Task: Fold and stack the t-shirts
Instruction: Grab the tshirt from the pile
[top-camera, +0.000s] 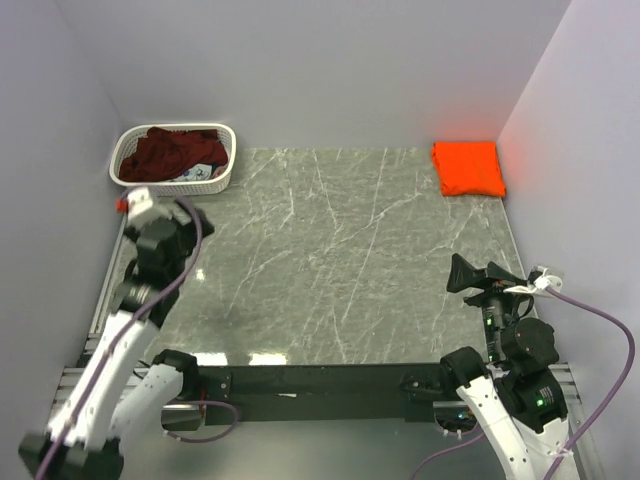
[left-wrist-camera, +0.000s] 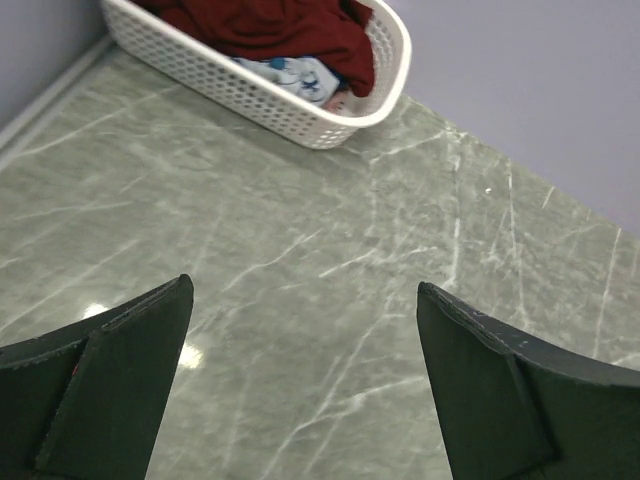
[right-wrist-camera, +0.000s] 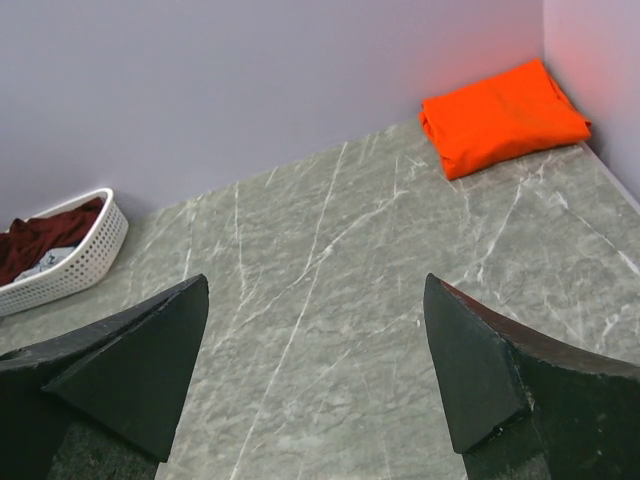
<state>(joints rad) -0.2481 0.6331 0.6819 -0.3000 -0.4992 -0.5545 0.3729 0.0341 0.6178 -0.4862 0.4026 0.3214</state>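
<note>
A bright orange t-shirt (top-camera: 468, 167) (right-wrist-camera: 503, 115) lies folded in the far right corner of the table. A dark maroon t-shirt (top-camera: 170, 155) (left-wrist-camera: 270, 25) (right-wrist-camera: 40, 240) sits crumpled in the white lattice basket (top-camera: 222, 178) (left-wrist-camera: 390, 80) (right-wrist-camera: 85, 265) at the far left. Under it shows a bit of the white t-shirt with blue print (top-camera: 203, 173) (left-wrist-camera: 295, 75). My left gripper (top-camera: 185, 212) (left-wrist-camera: 303, 285) hangs open over bare table just in front of the basket. My right gripper (top-camera: 458, 273) (right-wrist-camera: 316, 280) is open above the near right of the table, far from the orange shirt. Neither holds anything.
The grey marble tabletop (top-camera: 330, 260) is enclosed by lavender walls at the back, left and right. The basket stands against the back left corner. The arm bases and purple cables sit at the near edge.
</note>
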